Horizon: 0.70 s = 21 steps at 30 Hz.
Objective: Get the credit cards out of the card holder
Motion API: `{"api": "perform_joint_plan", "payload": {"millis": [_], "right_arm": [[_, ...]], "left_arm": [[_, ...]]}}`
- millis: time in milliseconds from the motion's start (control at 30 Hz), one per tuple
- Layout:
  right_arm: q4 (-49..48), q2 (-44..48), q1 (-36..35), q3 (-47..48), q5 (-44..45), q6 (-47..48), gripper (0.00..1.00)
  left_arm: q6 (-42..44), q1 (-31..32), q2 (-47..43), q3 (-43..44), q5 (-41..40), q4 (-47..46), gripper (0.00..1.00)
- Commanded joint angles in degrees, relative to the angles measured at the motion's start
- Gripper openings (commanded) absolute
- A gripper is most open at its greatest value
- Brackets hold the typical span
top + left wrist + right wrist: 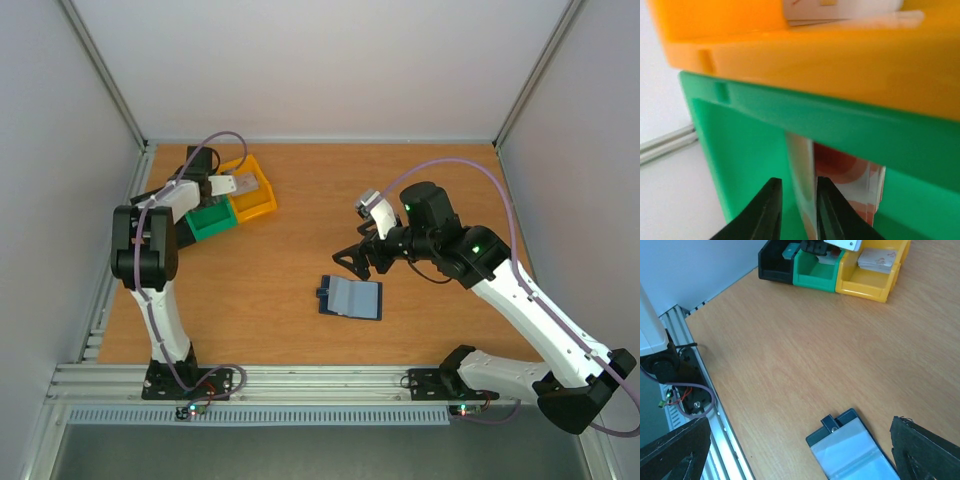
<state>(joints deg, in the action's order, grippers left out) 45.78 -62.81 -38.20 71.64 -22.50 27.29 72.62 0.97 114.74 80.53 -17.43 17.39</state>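
Card holder (350, 297) just beside right hand (362, 262)

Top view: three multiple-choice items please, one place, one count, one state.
1. How many bins stand at the back left? A two; B three; C five.
2. Where is the wallet? A in a bin; B flat on the table; C lifted in the air.
3. The right end effector is: A open, empty; B shut on the wallet; C shut on a card.
Key: B, black, green and yellow side by side; B, it lies opened on the wood; A, fingers spread wide, nothing between.
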Motion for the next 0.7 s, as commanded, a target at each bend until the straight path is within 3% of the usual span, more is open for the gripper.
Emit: {"api": "perform_joint_plan", "payload": {"millis": [0,333,467,667], "right_arm": [[1.0,0.4,0.2,1.3,-1.0,0.6,0.98],[1.6,0.5,0.3,1.1,-0.9,0.2,0.99],[3.0,-0.5,1.8,0.9,3.7,-3.3,0.98],[14.6,-8.0,8.2,0.2,20.0,-16.3,0.98]], "left_arm": [[-2.0,-0.3,0.6,1.6,-0.1,0.5,0.27],[-2.4,-0.3,-3.8,2.3,5.3,5.8,0.69],[-3.3,-0.3,-6.0,4.3,8.1,10.4,0.75],[-12.2,-0.3,-14.4,7.2,16.4,19.8,0.78]]}}
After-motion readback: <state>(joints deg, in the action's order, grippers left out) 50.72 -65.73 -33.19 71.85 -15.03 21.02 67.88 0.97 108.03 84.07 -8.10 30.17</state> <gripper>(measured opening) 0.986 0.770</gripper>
